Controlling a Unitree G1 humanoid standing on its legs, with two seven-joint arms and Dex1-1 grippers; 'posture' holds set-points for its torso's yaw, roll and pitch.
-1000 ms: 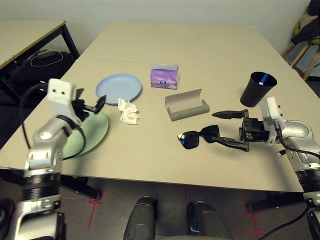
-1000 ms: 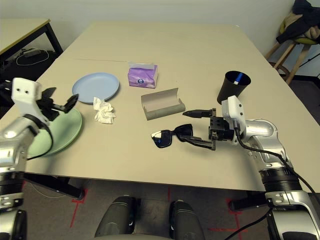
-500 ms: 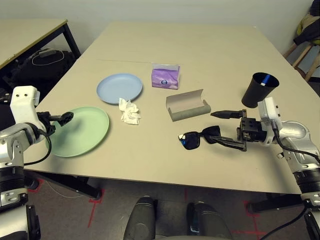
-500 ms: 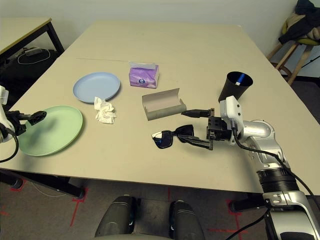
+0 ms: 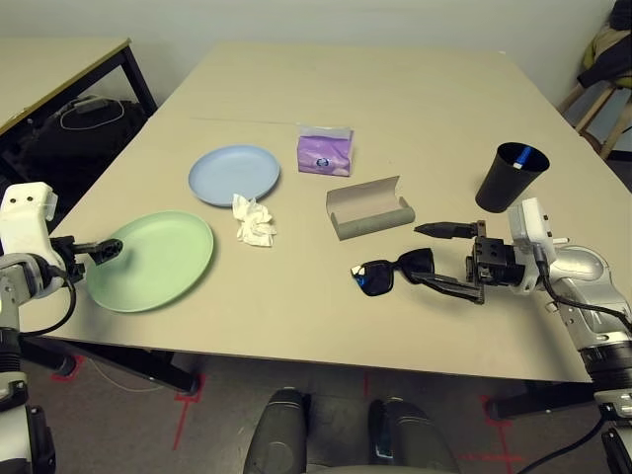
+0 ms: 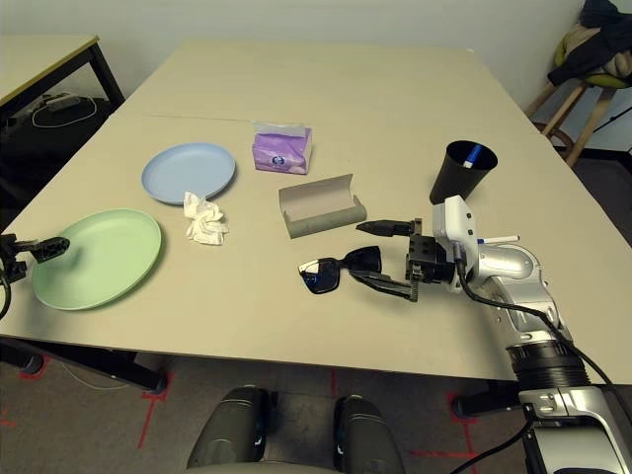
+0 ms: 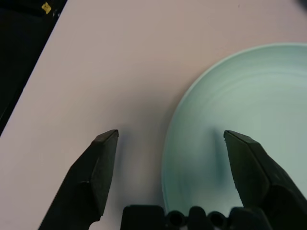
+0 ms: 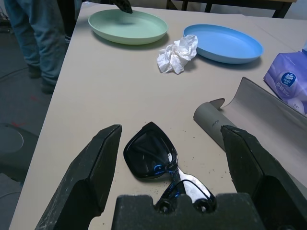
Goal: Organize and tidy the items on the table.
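The right gripper [image 5: 444, 259] sits at the lower right of the head view with its two black fingers spread wide and nothing between them, pointing across the table [image 5: 415, 118] at the black sunglasses [image 5: 392, 272], which lie just ahead of it at lower centre, one arm folded toward the jaws. The sunglasses look light, stiff and glossy, so they would probably slip under a careless pinch; the bridge or the thick frame edge seems the safest hold, rather than the lenses. Just above them lies the grey glasses case [image 5: 369, 208], open and empty, a thin shell that would likely slide if nudged. At the far left the left gripper [image 5: 95, 251] hangs open and empty at the near rim of the green plate [image 5: 158, 259], one finger over the plate and one over bare table in the wrist view. The plate looks rigid, smooth and shallow, so gripping across its rim seems the only purchase. Beyond it are the blue plate [image 5: 234, 174], the soft crumpled tissue [image 5: 254, 219], the purple tissue pack [image 5: 325, 151], and at right the black cup [image 5: 511, 177].
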